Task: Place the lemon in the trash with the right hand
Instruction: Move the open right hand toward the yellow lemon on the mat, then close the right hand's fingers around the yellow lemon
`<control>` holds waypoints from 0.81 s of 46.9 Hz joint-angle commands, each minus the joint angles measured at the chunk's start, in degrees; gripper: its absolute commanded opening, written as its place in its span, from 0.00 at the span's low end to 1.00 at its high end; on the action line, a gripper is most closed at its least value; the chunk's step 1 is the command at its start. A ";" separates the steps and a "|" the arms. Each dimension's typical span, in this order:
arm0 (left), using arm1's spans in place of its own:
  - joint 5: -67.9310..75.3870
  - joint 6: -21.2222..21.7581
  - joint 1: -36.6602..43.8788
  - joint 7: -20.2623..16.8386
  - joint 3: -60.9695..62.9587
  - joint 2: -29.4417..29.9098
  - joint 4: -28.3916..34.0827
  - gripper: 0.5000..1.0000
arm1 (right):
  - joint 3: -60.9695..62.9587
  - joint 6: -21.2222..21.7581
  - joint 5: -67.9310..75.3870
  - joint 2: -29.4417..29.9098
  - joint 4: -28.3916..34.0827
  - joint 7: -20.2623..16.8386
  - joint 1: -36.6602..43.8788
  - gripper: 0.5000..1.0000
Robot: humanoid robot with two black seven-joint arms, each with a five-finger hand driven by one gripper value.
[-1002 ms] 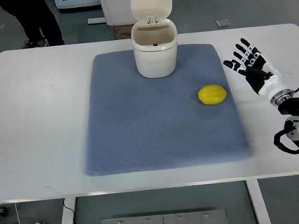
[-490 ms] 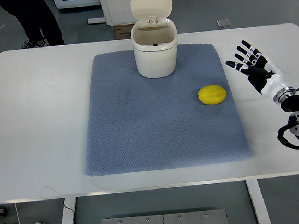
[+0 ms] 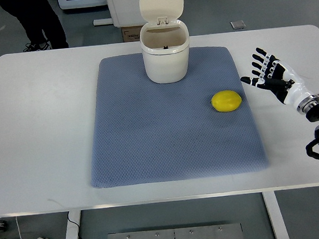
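- The lemon (image 3: 226,101) lies on the blue mat (image 3: 166,135) at about 8 o'clock from the right hand (image 3: 273,77) — near, not touching.
- Hand's fingers spread, holding nothing.
- Trash bin (image 3: 166,50), lid up, stands at the mat's 12 o'clock.
- Right arm cut off by the picture's edge.

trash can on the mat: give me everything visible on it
The trash can is a small cream-white bin, plastic by the look, with rounded corners and a slightly wider rim band. Its hinged lid stands flipped up at the far side, so the mouth is open; the part of the inside that shows looks empty. It stands upright at the far middle edge of the blue-grey mat, touching only the mat. The lemon lies apart, nearer and to the picture's right.
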 commanded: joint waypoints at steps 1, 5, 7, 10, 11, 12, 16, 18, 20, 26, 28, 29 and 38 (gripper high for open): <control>0.00 -0.03 -0.07 0.00 0.00 0.00 0.00 1.00 | -2.03 1.13 -1.70 -0.26 0.12 1.50 0.49 1.00; 0.00 -0.03 -0.07 0.00 0.00 0.00 0.00 1.00 | -4.41 2.54 -3.63 -0.87 0.12 2.90 1.28 1.00; 0.00 -0.03 -0.06 0.00 0.00 0.00 0.00 1.00 | -5.46 2.63 -4.07 -0.88 0.12 3.43 1.72 1.00; 0.00 -0.03 0.02 0.00 0.00 0.00 0.00 1.00 | -6.34 2.54 -4.16 -0.87 0.12 4.22 2.33 1.00; 0.00 -0.03 -0.06 0.00 0.00 0.00 0.00 1.00 | -6.43 2.45 -4.16 -0.87 0.12 4.31 2.51 1.00; 0.00 -0.03 0.02 0.00 0.00 0.00 0.00 1.00 | -6.52 2.45 -4.25 -0.87 0.12 4.40 2.60 0.99; 0.00 -0.03 -0.07 0.00 0.00 0.00 0.00 1.00 | -7.57 2.28 -4.34 -0.87 0.04 4.58 3.21 0.99; 0.00 -0.03 -0.07 0.00 0.00 0.00 0.00 1.00 | -8.19 2.19 -4.43 -0.87 -0.05 4.58 3.56 0.98; 0.00 -0.03 0.02 0.00 0.00 0.00 0.00 1.00 | -8.80 2.19 -4.78 -0.87 -0.31 4.66 4.00 0.98; 0.00 -0.03 0.02 0.00 0.00 0.00 0.00 1.00 | -12.66 1.93 -4.95 -0.87 -1.54 6.86 5.49 0.97; 0.00 0.06 0.02 0.00 0.00 0.00 0.00 1.00 | -14.77 1.66 -5.22 -0.87 -2.16 8.09 6.20 0.97; 0.00 -0.02 -0.06 0.00 0.00 0.00 0.00 1.00 | -16.00 1.40 -5.31 -0.87 -2.42 8.61 6.55 0.97; 0.00 -0.03 -0.07 0.00 0.00 0.00 0.00 1.00 | -25.24 -2.65 -5.39 -0.79 -4.71 13.71 8.57 0.96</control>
